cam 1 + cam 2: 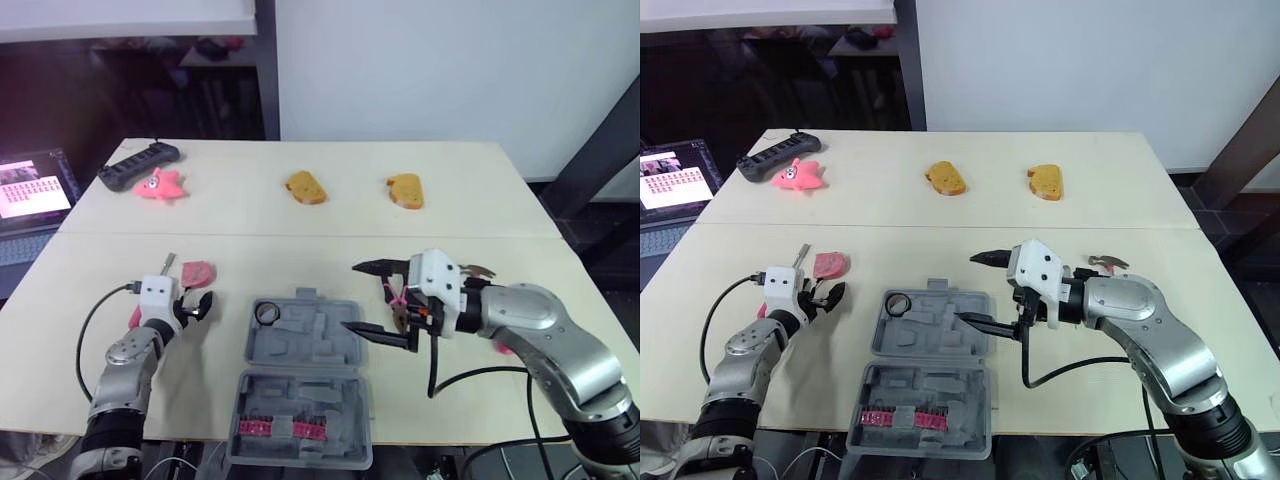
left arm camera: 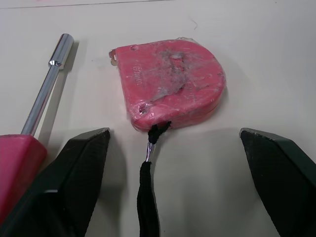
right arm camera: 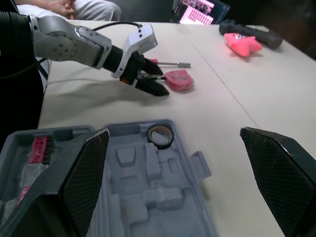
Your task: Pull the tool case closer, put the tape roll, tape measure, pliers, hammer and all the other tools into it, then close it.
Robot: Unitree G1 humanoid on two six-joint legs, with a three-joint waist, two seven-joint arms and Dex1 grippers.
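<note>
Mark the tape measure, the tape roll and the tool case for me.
tape measure (image 2: 170, 86): left wrist view, middle of its red face.
tape roll (image 3: 160, 143): right wrist view, outer wall of the ring.
tool case (image 1: 300, 398): left eye view, bare near half.

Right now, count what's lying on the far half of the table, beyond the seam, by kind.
Bread slices: 2
Pink starfish toy: 1
Black controller: 1
Total: 4
</note>
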